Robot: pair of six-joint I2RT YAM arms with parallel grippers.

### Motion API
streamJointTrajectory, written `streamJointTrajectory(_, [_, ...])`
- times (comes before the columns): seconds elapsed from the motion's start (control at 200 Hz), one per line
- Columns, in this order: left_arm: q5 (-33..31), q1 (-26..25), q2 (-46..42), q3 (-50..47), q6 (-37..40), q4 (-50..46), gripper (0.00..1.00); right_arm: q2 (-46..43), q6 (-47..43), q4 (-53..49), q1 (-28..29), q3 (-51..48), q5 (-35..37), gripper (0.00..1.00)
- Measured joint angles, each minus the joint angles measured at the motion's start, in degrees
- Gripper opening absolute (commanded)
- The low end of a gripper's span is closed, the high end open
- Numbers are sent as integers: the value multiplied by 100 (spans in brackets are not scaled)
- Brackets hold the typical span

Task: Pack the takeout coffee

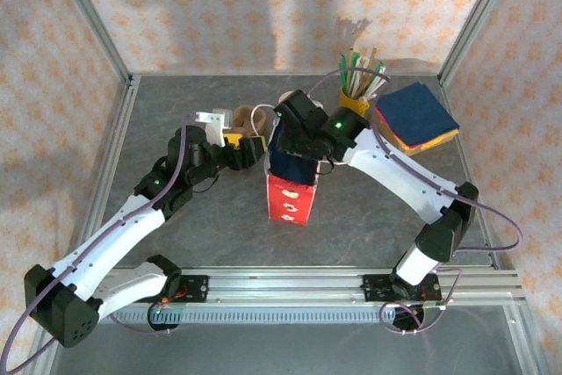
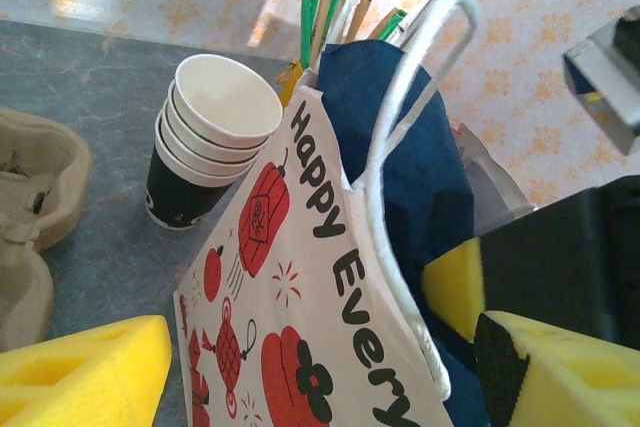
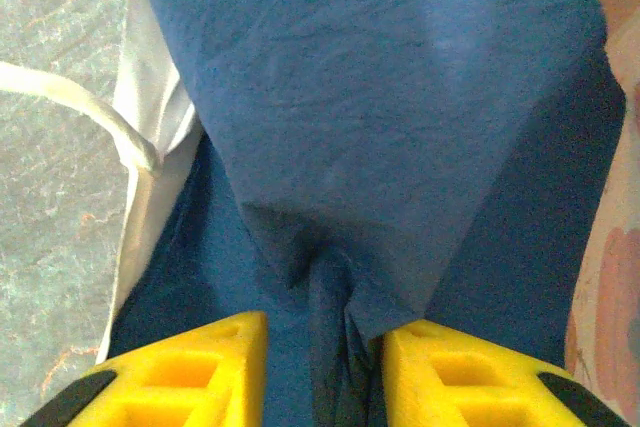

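Note:
The takeout coffee (image 2: 205,137) is a nested stack of paper cups, white above and black below, upright on the table behind a red-and-white paper bag (image 2: 290,307); from above the cups (image 1: 261,118) stand just beyond the bag (image 1: 290,195). A dark blue napkin (image 3: 380,97) fills the bag's mouth. My right gripper (image 3: 325,347) hangs over the bag (image 1: 297,142), jaws parted, with a crease of the napkin loose between them. My left gripper (image 2: 325,347) stands open beside the bag's left side, both fingers outside.
A yellow mug of sticks (image 1: 356,98) and a stack of coloured napkins (image 1: 417,118) sit at the back right. A brown pulp cup tray (image 2: 30,197) lies left of the cups. The bag's white handle (image 2: 420,77) loops upward.

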Motion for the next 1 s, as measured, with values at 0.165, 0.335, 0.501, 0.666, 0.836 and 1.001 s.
streamJointTrajectory(0.165, [-48, -2, -31, 0, 26, -7, 81, 7, -61, -83, 0, 149, 142, 32])
streamJointTrajectory(0.335, [-92, -2, -37, 0, 39, -20, 81, 109, -142, -98, 0, 149, 243, 19])
streamJointTrajectory(0.501, [-144, 0, -39, -11, 37, -20, 81, 280, -177, -37, -2, -46, 271, 16])
streamJointTrajectory(0.666, [-153, -2, -50, -72, 37, -20, 81, 509, -195, -33, -7, -168, 232, 15])
streamJointTrajectory(0.836, [-153, 0, -50, -103, 35, -13, 81, 632, -197, -44, -7, -208, 107, 15])
streamJointTrajectory(1.001, [-153, 0, -59, -149, 35, -15, 81, 640, -232, -81, -9, -205, 42, 25])
